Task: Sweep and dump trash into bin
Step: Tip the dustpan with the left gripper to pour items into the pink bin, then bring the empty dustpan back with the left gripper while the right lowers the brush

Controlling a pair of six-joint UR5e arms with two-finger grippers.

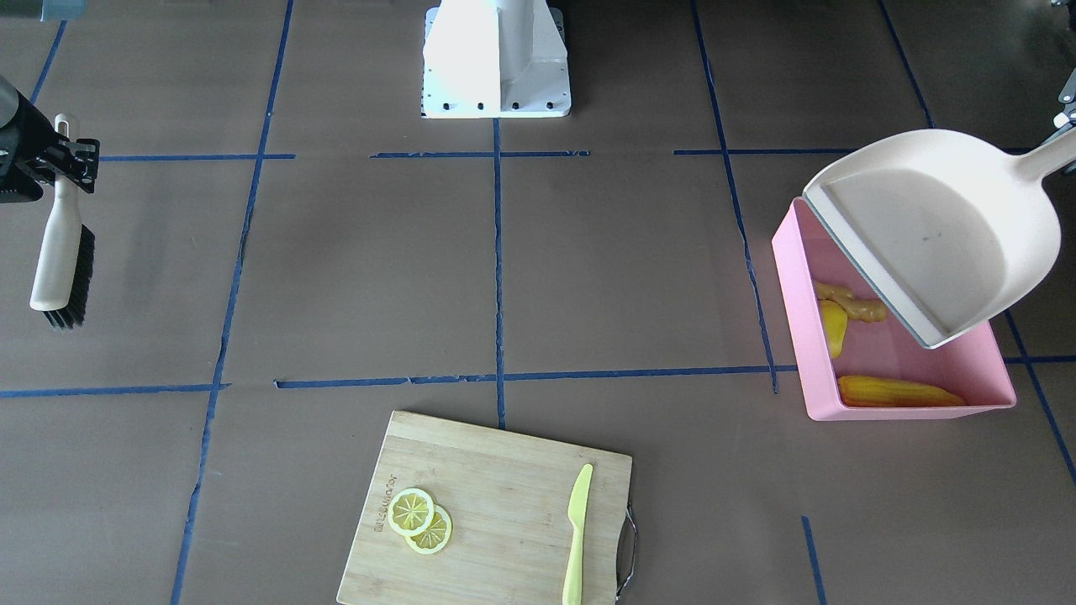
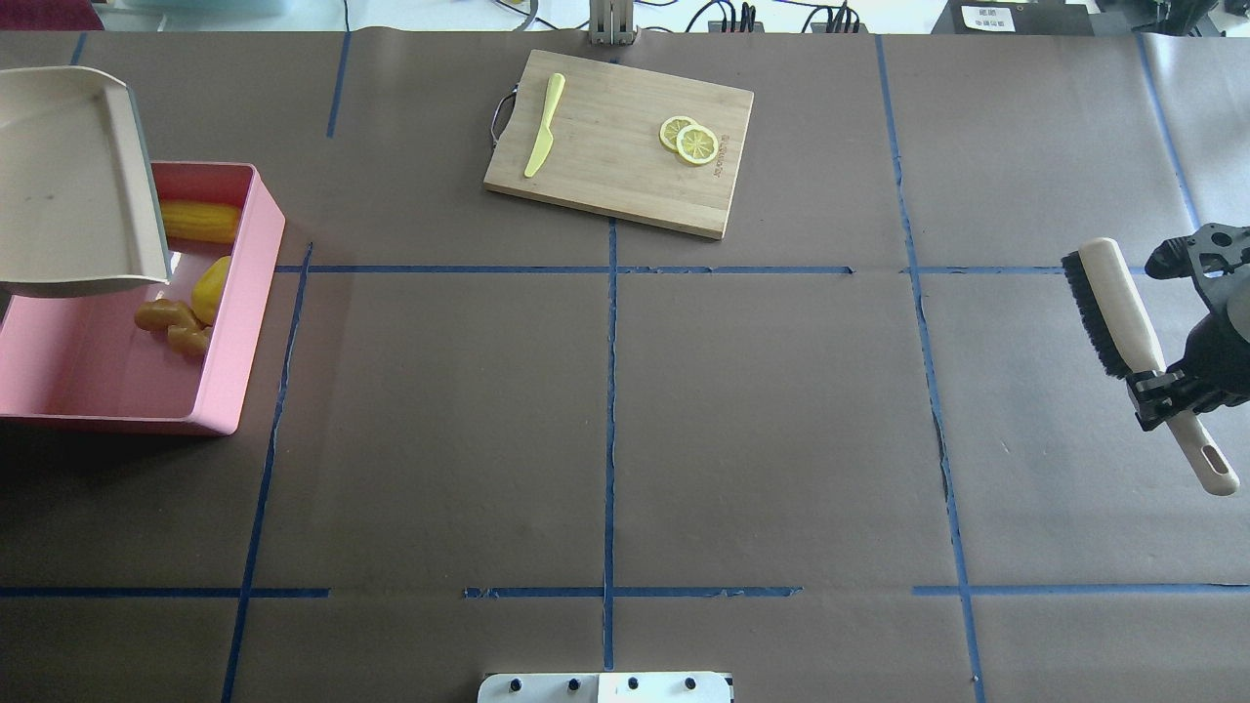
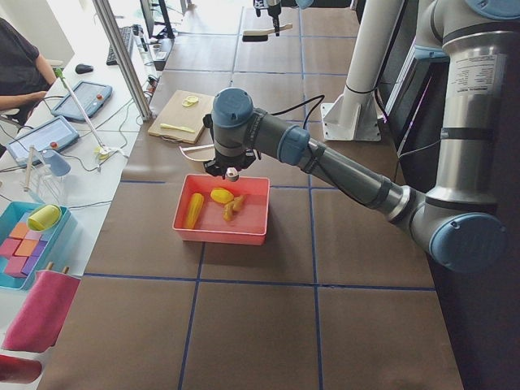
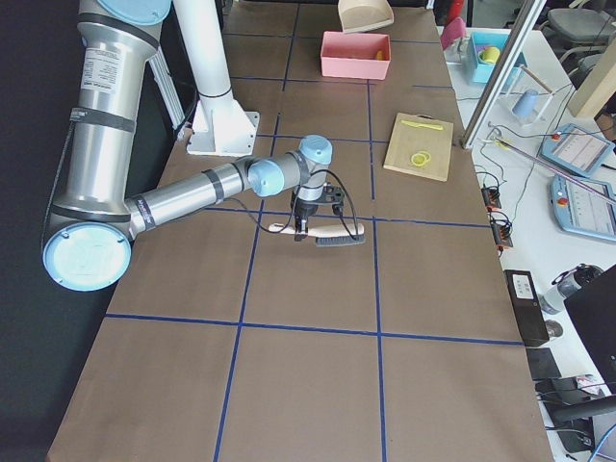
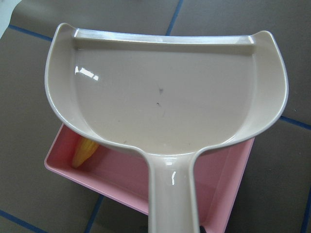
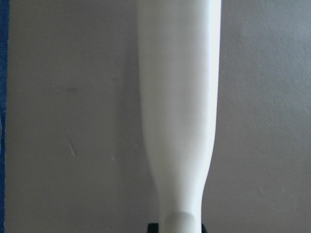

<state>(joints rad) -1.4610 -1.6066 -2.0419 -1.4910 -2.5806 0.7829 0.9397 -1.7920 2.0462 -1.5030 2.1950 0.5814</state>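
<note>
- At the worktop's left edge stands the bin (image 2: pixel 244 312); it contains the corn cob (image 2: pixel 200 222) along the far wall, with the lemon-like fruit (image 2: pixel 212 289) and the ginger root (image 2: pixel 174 322) touching each other near the inner wall.
- Dustpan (image 2: pixel 68 176): hangs tilted over the bin's outer half, lip downward, above the trash; tray empty.
- Left gripper (image 1: pixel 1066 126): shows only at the frame edge; jaws judged closed on the dustpan handle, since the pan hangs in the air.
- Right gripper (image 2: pixel 1162 391): near the right edge; jaws clamped across the handle of the brush (image 2: pixel 1113 312), well apart from the bin.
- Step in hand: end of the dump; all three items lie in the bin.
- Next move, as judged: level the pan and move it sideways off the bin toward the table's middle, then lower it; keep the lip off the bin rim, so the tub is not dragged or tipped.
</note>
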